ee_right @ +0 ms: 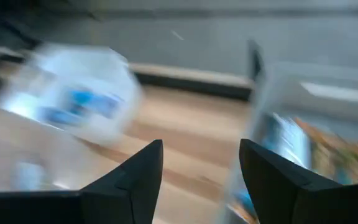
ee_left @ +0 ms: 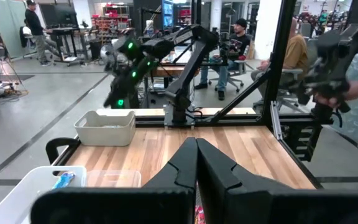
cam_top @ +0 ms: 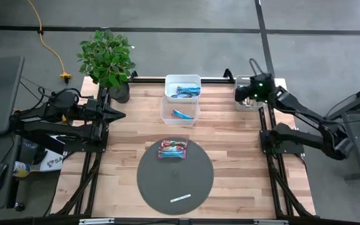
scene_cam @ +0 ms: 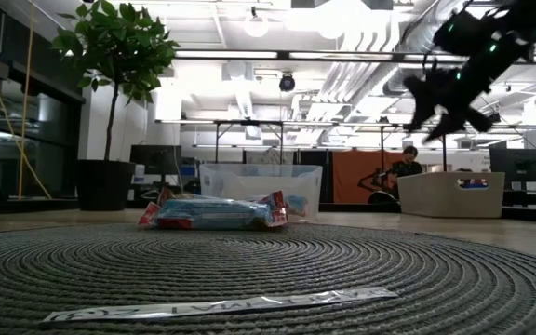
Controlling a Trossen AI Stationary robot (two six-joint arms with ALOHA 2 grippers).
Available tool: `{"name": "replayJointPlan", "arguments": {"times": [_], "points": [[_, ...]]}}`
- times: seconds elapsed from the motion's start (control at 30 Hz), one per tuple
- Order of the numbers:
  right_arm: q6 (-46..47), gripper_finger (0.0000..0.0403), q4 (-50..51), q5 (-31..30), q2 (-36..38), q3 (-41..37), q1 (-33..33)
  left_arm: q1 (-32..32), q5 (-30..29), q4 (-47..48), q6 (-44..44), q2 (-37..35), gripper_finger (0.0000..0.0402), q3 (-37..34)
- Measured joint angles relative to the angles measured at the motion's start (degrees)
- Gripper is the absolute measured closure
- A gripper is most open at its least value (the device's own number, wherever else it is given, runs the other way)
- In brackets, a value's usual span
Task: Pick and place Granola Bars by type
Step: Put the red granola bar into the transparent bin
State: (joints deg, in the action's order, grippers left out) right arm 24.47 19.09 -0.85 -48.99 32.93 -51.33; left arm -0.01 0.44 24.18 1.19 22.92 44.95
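A small cluster of red-pink and blue Granola Bars (cam_top: 173, 149) (scene_cam: 214, 212) lies at the far edge of the round grey mat (cam_top: 155, 181). More blue bars lie in the white bin (cam_top: 183, 91) and in the clear bin (cam_top: 180, 114). My right gripper (ee_right: 201, 146) (cam_top: 250, 94) hangs open above the grey-beige bin at the far right (cam_top: 255, 105), where tan-and-green wrappers (ee_right: 303, 149) show. It holds nothing. My left gripper (ee_left: 196, 149) (cam_top: 120, 114) waits shut at the table's left edge.
A thin white strip (cam_top: 180, 198) lies on the mat's near part. A potted plant (cam_top: 108, 59) stands at the far left corner. Bare wood shows to the left and right of the mat. People sit and stand in the room beyond the table.
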Motion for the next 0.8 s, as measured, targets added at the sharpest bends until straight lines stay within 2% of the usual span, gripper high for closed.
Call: {"name": "replayJointPlan", "arguments": {"times": [0.2,0.33,0.57,0.8], "points": [[0.07,0.0206,-12.70,9.96,7.46,0.00,0.53,0.00,-0.01,-0.01,-0.01,0.00,0.0401,0.02],[0.48,0.0206,-17.92,11.52,9.86,1.66,3.55,0.00,-0.01,0.00,0.00,0.00,0.0401,-0.01],[-4.00,0.0206,-18.06,9.96,8.76,13.10,11.34,0.00,0.01,-0.02,-0.02,-0.01,0.0401,0.02],[-10.14,0.0206,-14.80,10.39,3.58,28.38,20.07,0.00,-0.01,-0.02,-0.02,-0.01,0.0401,0.01]]}}
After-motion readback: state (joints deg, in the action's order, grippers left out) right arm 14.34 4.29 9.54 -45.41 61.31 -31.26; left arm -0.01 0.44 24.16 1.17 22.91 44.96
